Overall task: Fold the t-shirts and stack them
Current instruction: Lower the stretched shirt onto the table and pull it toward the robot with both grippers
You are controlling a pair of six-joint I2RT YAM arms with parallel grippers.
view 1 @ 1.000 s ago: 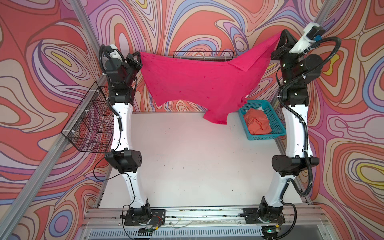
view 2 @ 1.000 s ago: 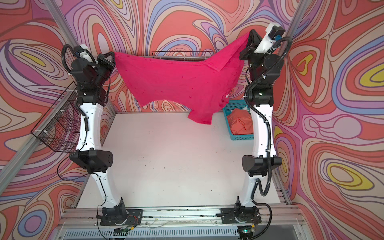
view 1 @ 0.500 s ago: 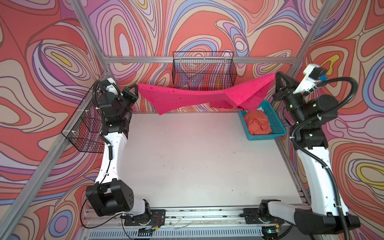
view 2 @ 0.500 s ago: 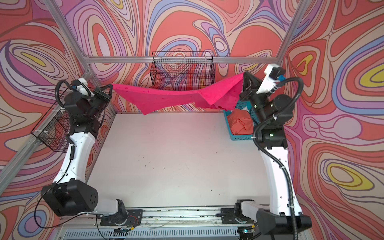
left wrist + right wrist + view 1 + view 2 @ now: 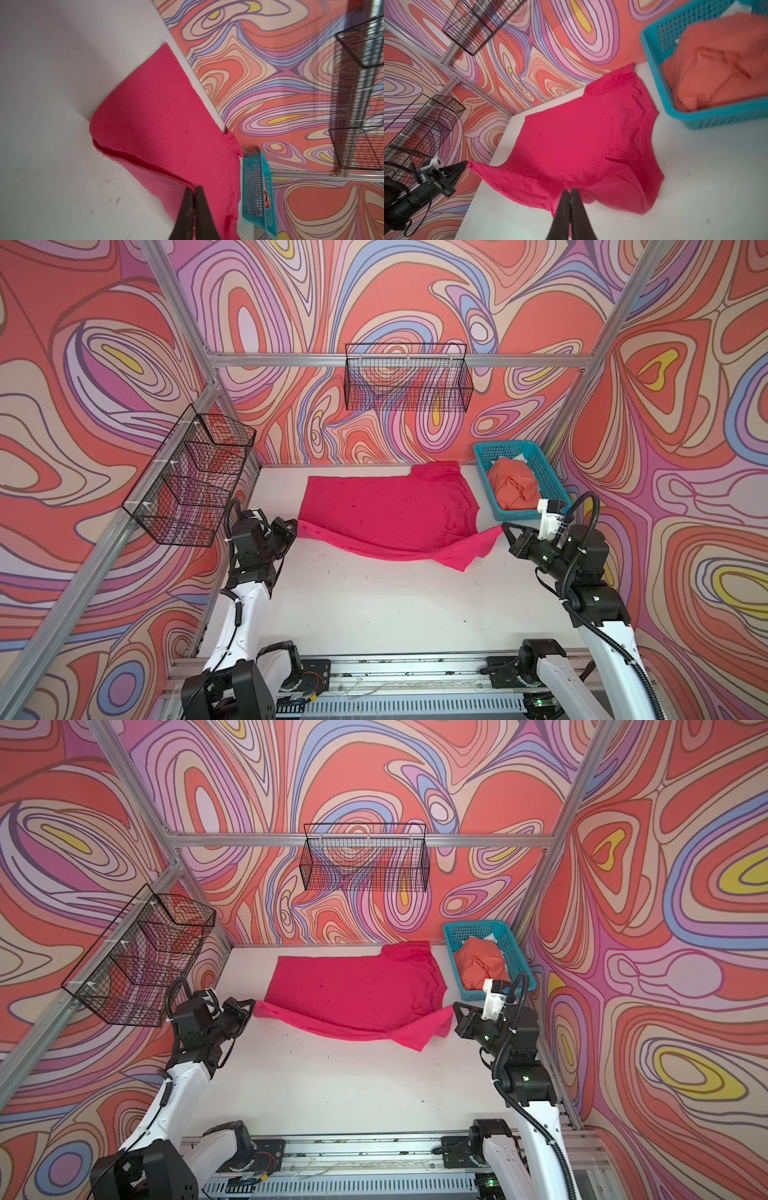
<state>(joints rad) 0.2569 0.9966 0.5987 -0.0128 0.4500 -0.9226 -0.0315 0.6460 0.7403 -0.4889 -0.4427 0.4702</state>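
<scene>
Magenta t-shirt (image 5: 386,510) is clamped at its near corners by both closed jaws.

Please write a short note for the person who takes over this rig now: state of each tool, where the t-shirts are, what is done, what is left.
Left tool: shut on the near left corner of the pink t-shirt.
Right tool: shut on its near right end.
Pink t-shirt: spread mostly flat on the table, near edge lifted between the tools.
Orange t-shirt: bunched in the teal basket, far right corner.
Done: pink t-shirt laid out, no fold yet.
Left: fold it, then fetch, fold and stack the orange one.
</scene>
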